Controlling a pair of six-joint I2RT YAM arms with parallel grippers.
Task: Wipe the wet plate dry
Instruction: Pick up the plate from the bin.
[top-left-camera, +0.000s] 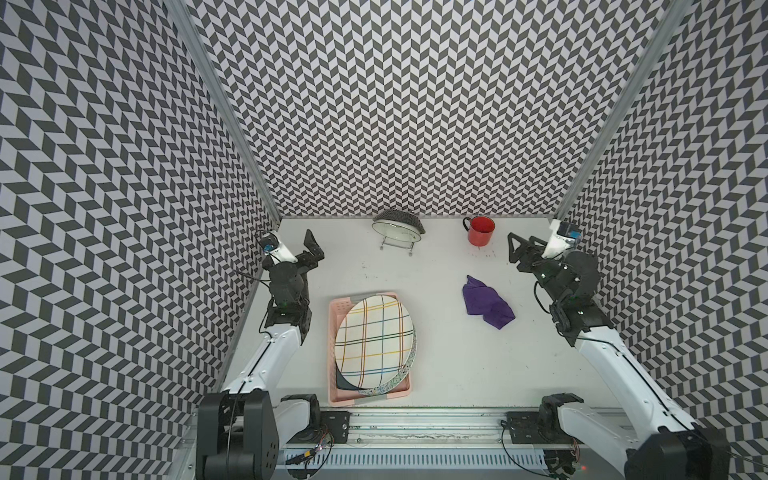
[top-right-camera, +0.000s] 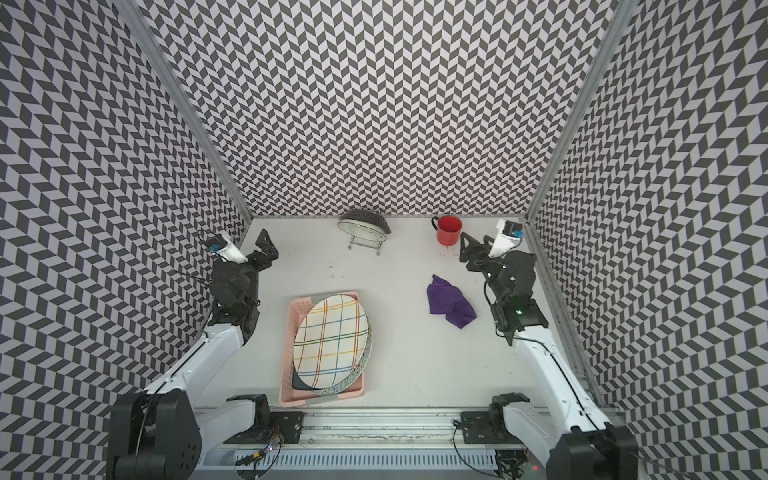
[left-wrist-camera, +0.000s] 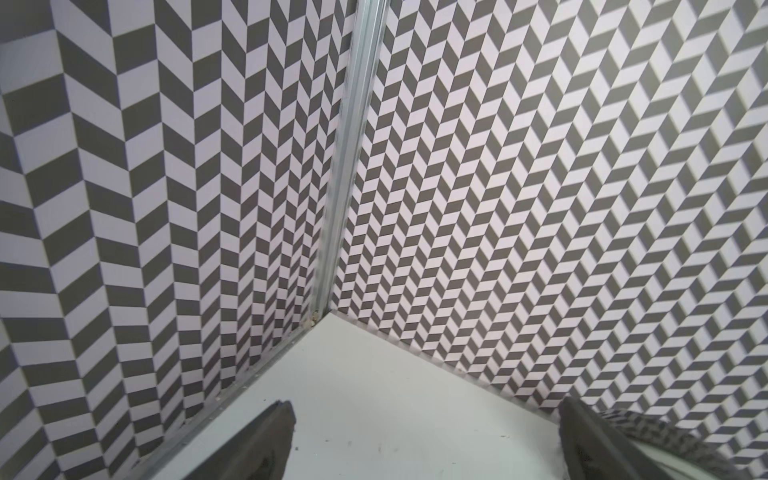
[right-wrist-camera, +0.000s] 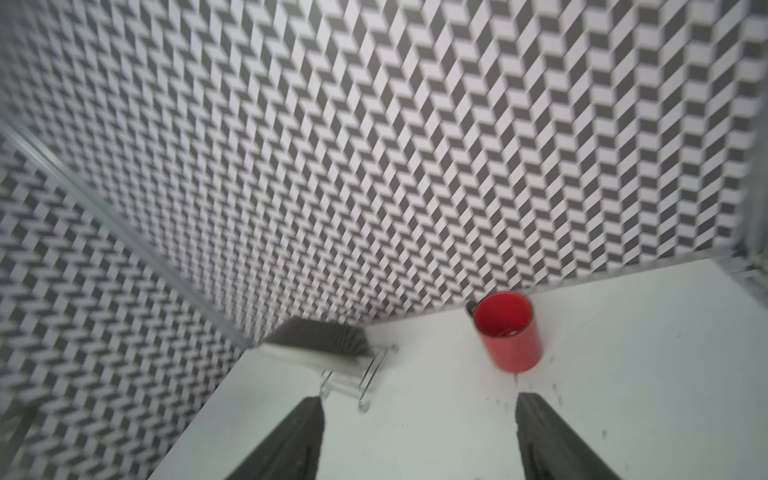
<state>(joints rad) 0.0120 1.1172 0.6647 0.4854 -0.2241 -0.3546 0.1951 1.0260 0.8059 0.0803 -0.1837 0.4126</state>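
Got plaid plate (top-left-camera: 372, 336) at 7 o'clock of worktop (top-left-camera: 449, 365) centre, lying tilted in pink basket (top-left-camera: 337, 307), on top of a speckled-rim plate (top-left-camera: 390, 386). Can't tell wetness from these views.
Purple cloth (top-left-camera: 484, 305) crumpled at 2 o'clock, flat on worktop, touched by nothing, well apart from the plaid plate.
Left end effector (top-left-camera: 314, 249) moving in the air at 10 o'clock, fingers (left-wrist-camera: 274, 436) spread wide, empty.
Right end effector (top-left-camera: 515, 249) at 2 o'clock, high in the air and well short of red mug (top-left-camera: 481, 230), fingers (right-wrist-camera: 540, 436) apart, nothing between them.
Also seeing patterned dish on wire rack (top-left-camera: 397, 228) at 12 o'clock by the back wall.
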